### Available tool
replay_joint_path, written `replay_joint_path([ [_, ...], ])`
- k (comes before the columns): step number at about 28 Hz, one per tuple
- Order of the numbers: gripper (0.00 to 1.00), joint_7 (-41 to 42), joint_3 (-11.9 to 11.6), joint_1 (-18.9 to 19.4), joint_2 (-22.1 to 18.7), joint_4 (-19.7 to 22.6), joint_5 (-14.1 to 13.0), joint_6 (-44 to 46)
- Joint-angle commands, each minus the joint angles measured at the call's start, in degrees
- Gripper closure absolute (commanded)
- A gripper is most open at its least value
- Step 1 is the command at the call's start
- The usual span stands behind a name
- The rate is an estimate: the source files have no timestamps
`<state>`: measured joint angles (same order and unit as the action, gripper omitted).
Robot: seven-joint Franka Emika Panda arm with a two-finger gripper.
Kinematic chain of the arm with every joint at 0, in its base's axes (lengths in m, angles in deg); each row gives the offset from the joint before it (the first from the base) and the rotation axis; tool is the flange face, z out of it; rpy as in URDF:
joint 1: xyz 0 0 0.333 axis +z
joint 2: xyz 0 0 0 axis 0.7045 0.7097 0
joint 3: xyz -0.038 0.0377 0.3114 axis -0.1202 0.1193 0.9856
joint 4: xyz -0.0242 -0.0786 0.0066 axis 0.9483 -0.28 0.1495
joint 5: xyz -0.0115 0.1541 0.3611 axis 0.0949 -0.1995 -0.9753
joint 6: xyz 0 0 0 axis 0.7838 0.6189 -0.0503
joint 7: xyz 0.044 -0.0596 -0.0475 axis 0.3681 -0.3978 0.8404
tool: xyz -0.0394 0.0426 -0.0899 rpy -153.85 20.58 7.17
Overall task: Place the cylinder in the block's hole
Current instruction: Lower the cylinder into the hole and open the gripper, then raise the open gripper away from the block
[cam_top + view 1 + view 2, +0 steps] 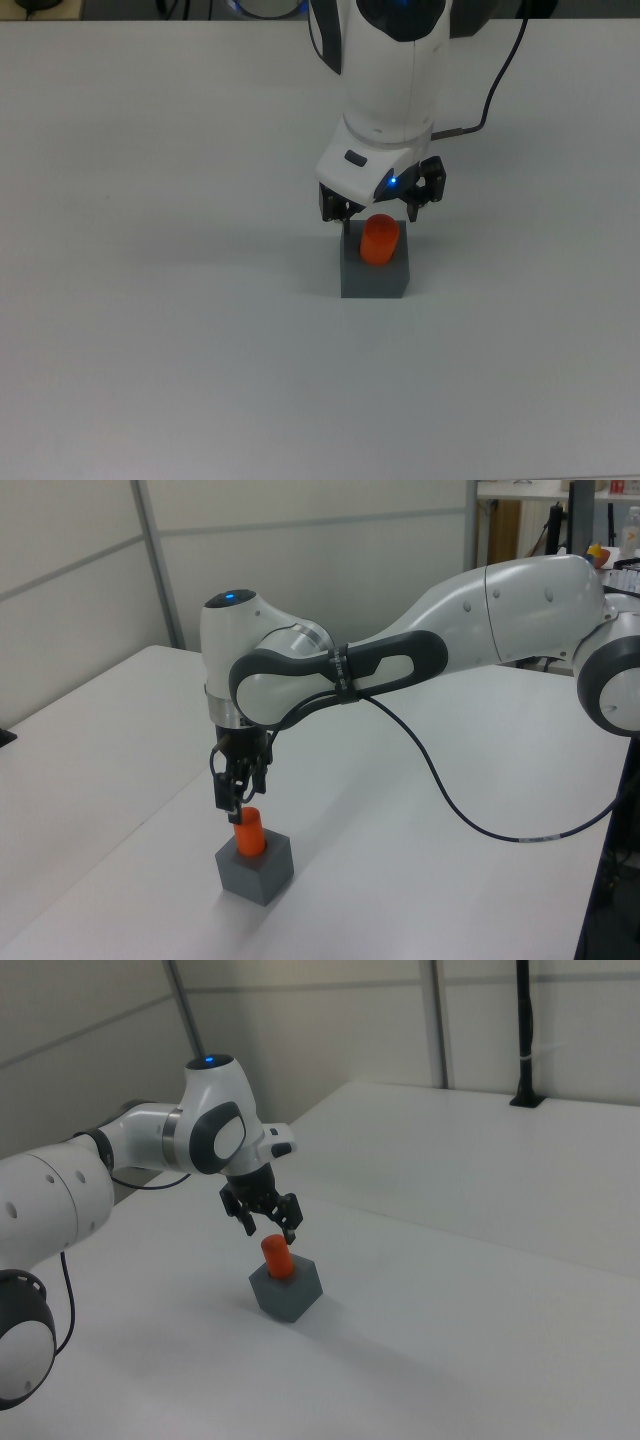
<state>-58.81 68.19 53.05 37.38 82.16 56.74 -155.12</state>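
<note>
The small bright orange-red matte cylinder (379, 240) stands upright in the round hole of the dark grey matte cube block (375, 275), its lower part sunk into the top face and its upper part standing proud. Directly above it hangs the white arm's black two-finger gripper (381, 206). Its fingers (291, 1224) are spread apart, one to each side of the cylinder's top, and they touch nothing. In the top view a gap shows between the fingertips and the orange top, so the cylinder appears to be released.

The relation that matters is vertical: the cylinder lies straight below the fingers, its long axis upright and roughly in line with the gripper's own axis. The block lies below that again, resting flat on the pale grey surface (150, 300). My judgement is that the insertion is essentially made, and what remains is a straight lift clear. Moving sideways at this height could clip the protruding top, since it sits close beneath the spread fingers. Whether the cylinder has reached the bottom of the hole cannot be told from these views.

By count: one cylinder, one block with one hole, one arm with one gripper. A black cable (450, 800) hangs in a loop from the arm, well apart from the block.
</note>
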Motion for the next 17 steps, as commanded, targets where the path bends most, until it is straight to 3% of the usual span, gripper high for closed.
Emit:
replay_joint_path([
  [1,0.00,-1.10,-0.82,0.26,-3.36,-0.75,0.00,1.42],
  [5,0.00,-0.83,-1.61,-0.09,-6.70,0.04,0.17,3.96],
  [8,0.00,1.01,-4.94,-0.09,-9.78,1.01,0.00,7.66],
  [13,0.00,5.31,-8.10,-0.17,-14.78,7.15,-0.09,8.02],
  [17,0.00,6.02,-9.52,-1.14,-15.76,8.57,0.00,8.28],
])
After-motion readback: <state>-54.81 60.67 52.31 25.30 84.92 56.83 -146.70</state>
